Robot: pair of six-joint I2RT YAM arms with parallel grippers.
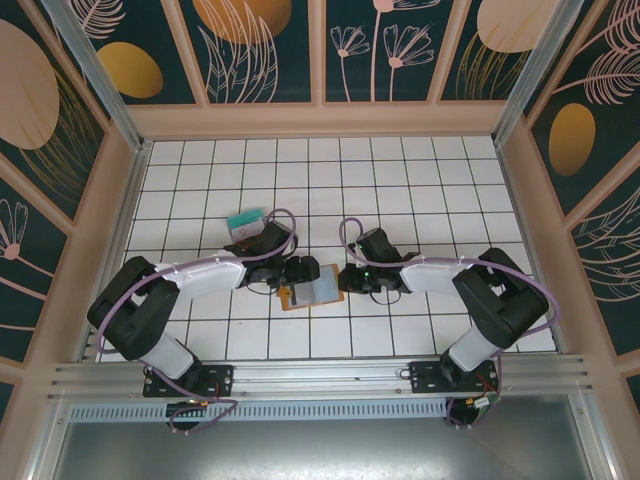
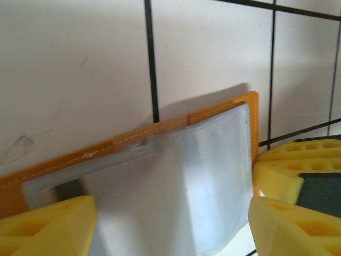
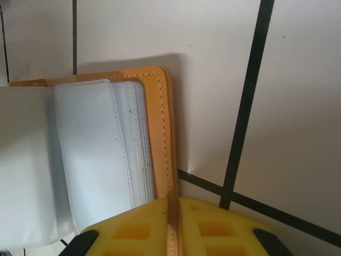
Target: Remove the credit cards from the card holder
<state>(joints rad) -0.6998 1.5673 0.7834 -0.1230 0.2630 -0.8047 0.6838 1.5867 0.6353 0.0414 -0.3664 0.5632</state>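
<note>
From overhead, a teal card (image 1: 243, 218) lies on the bench (image 1: 420, 180) beyond the left arm, apart from the open card holder (image 1: 308, 290) between both arms. The wrist views give the grips: the right gripper (image 3: 173, 226) has its jaws pinched onto the holder's orange edge. The left gripper (image 2: 170, 226) has its jaws wide apart, straddling a clear sleeve (image 2: 213, 176) without clamping it.

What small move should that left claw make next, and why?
Probably ease the left gripper down onto the clear sleeves and pinch any card edge. Its jaws stand open astride them, while the right gripper clamps the card holder by its orange edge. Whether any sleeve holds a card is unclear.
</note>
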